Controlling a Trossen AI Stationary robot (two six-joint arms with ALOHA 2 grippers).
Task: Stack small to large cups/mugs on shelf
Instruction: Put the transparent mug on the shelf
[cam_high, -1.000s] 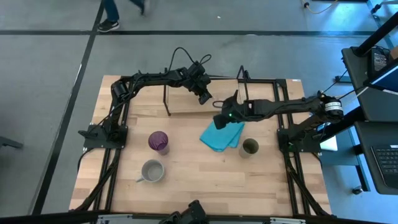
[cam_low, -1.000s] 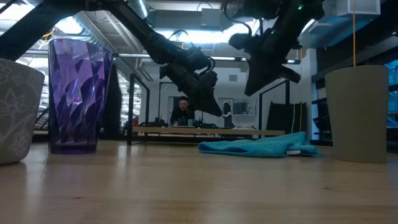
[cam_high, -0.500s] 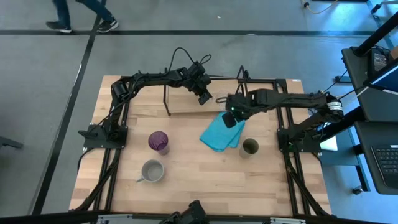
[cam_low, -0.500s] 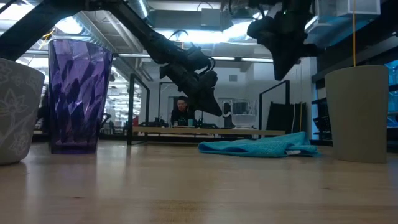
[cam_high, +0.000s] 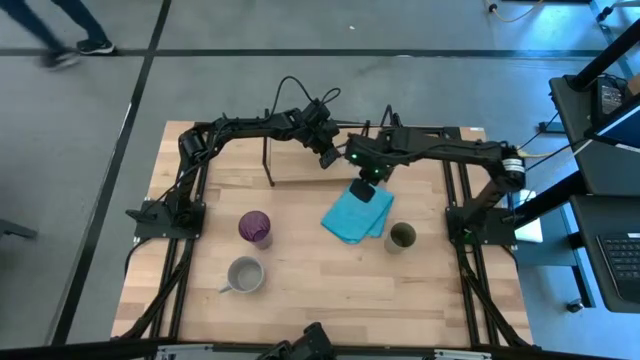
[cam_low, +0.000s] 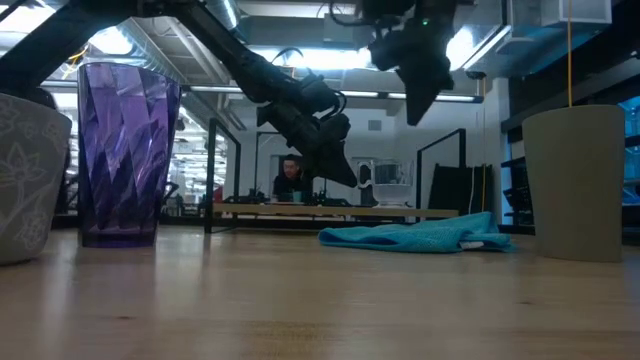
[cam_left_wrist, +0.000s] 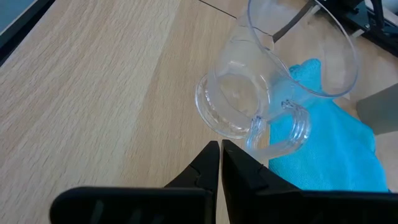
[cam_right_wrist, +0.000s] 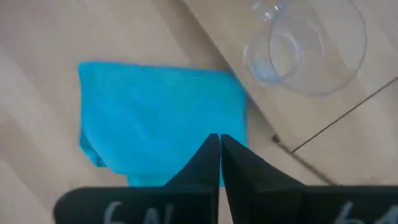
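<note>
My right gripper (cam_high: 361, 189) is closed w/ nothing held, over the cloth (cam_high: 357, 214)'s far edge. Left gripper (cam_high: 329, 157) closed, empty too, just beyond. Clear glass (cam_left_wrist: 249, 93) sits on wood beside the cloth; olive cup (cam_high: 402, 236) touches its right side.

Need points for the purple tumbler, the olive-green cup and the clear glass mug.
purple tumbler (cam_high: 254, 228): high view, on its open rim.
olive-green cup (cam_high: 402, 236): high view, on its open mouth.
clear glass mug (cam_left_wrist: 239, 102): left wrist view, on its transparent body, beside the handle.

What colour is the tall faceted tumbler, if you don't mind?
Purple, translucent; the tumbler shows best in the low view.
</note>
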